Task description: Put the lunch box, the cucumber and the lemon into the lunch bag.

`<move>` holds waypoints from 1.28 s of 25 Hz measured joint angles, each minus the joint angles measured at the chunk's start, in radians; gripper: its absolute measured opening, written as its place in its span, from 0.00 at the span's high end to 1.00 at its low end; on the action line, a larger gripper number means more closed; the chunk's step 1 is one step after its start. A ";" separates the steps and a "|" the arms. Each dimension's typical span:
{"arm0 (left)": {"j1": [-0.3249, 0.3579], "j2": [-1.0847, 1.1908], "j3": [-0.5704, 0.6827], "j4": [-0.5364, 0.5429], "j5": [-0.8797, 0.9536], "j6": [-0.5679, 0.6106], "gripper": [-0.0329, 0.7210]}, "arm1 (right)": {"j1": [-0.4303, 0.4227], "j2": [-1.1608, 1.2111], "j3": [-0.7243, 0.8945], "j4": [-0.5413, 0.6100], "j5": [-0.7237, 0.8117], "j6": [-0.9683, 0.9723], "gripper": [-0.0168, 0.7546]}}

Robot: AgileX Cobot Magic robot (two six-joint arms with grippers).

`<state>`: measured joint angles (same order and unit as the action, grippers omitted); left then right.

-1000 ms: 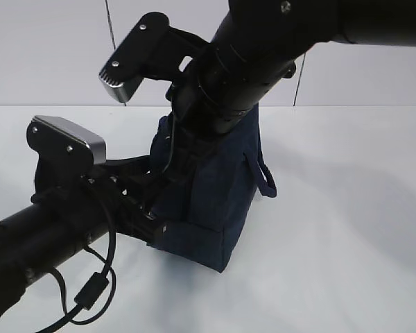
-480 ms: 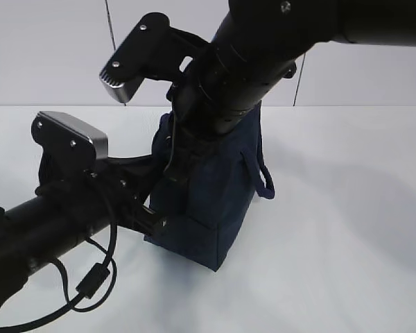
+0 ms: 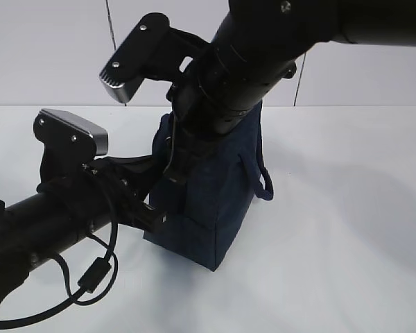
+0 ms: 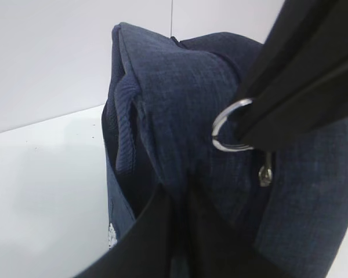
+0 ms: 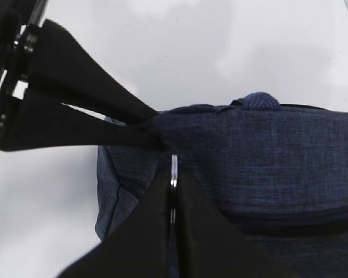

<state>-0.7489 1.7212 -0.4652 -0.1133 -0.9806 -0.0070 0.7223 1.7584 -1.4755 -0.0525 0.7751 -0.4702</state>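
Exterior view, bag: the boxy dark navy fabric lunch bag (image 3: 215, 201) stands upright on the white bench (image 3: 347, 229), about midway across and nearer the back edge, one loop handle (image 3: 262, 177) hanging off its right side.
Exterior view, arms: both black arms crowd the bag; the left one comes in from the near left corner, the right one drops from above onto the bag's top. Neither hand's fingertips show here.
Left wrist view, left hand: the left hand (image 4: 182, 194) is pinched narrow on a fold of the bag's navy cloth at its end wall.
Left wrist view, ring: the silver ring zipper pull (image 4: 232, 133) sits just above, clamped between the other arm's black fingers (image 4: 301, 87).
Right wrist view, right hand: the right hand (image 5: 173, 200) is closed tight on the ring, seen edge-on between its fingers.
Right wrist view, left fingers: they grip the cloth at the bag's upper left corner, just beside the ring.
Right wrist view, zipper: a dark zipper line (image 5: 290, 219) runs off to the right.
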 joint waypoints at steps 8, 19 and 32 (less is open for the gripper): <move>0.002 0.000 0.000 0.000 0.000 -0.002 0.94 | 0.000 -0.006 0.000 -0.007 -0.019 0.000 0.95; 0.002 0.000 -0.004 0.000 0.000 -0.028 0.94 | 0.000 -0.017 0.000 -0.065 -0.026 0.028 0.95; 0.003 0.000 -0.007 0.016 0.000 -0.031 0.94 | -0.017 -0.049 0.000 -0.090 -0.070 0.062 0.95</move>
<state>-0.7456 1.7212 -0.4720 -0.0969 -0.9806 -0.0384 0.7053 1.7091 -1.4755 -0.1424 0.7051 -0.4081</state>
